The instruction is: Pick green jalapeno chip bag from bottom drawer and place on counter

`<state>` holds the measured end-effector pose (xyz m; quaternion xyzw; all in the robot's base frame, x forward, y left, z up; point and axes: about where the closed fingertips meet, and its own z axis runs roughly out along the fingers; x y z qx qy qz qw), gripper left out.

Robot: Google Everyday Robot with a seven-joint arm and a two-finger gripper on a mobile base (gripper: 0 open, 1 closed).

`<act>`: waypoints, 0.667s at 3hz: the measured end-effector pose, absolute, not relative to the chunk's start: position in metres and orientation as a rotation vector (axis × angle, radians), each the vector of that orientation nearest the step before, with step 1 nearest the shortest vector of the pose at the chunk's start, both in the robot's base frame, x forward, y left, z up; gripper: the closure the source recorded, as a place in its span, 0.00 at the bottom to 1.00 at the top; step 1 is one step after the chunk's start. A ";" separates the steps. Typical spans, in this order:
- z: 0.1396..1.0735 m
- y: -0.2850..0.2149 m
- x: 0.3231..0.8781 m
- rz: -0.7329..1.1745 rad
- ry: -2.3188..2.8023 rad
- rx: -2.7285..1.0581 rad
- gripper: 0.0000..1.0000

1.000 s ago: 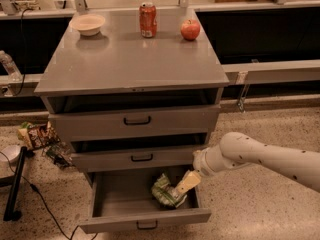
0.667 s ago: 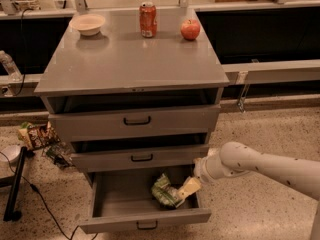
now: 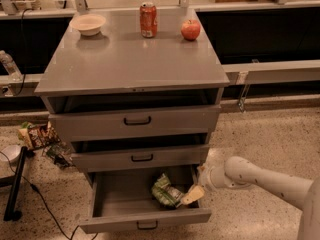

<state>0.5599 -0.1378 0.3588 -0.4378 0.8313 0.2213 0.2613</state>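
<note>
The green jalapeno chip bag [image 3: 165, 190] lies crumpled in the open bottom drawer [image 3: 145, 219], toward its right side. My gripper [image 3: 189, 197] reaches into the drawer from the right on a white arm and sits right beside the bag, touching or nearly touching its right edge. The counter [image 3: 125, 64] is the flat grey top of the cabinet above.
On the counter stand a white bowl [image 3: 88, 24], a red soda can [image 3: 148, 19] and a red apple [image 3: 190, 29]. The two upper drawers [image 3: 137, 121] are slightly pulled out. Brown snack packets [image 3: 37, 135] and cables lie on the floor at the left.
My arm has lowered and moved slightly right, bringing the gripper deeper into the bottom drawer beside the bag. The bag has not visibly moved.
</note>
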 end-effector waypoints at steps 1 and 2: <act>0.301 -0.138 0.569 0.601 2.284 -1.158 0.00; 0.305 -0.138 0.566 0.606 2.280 -1.160 0.00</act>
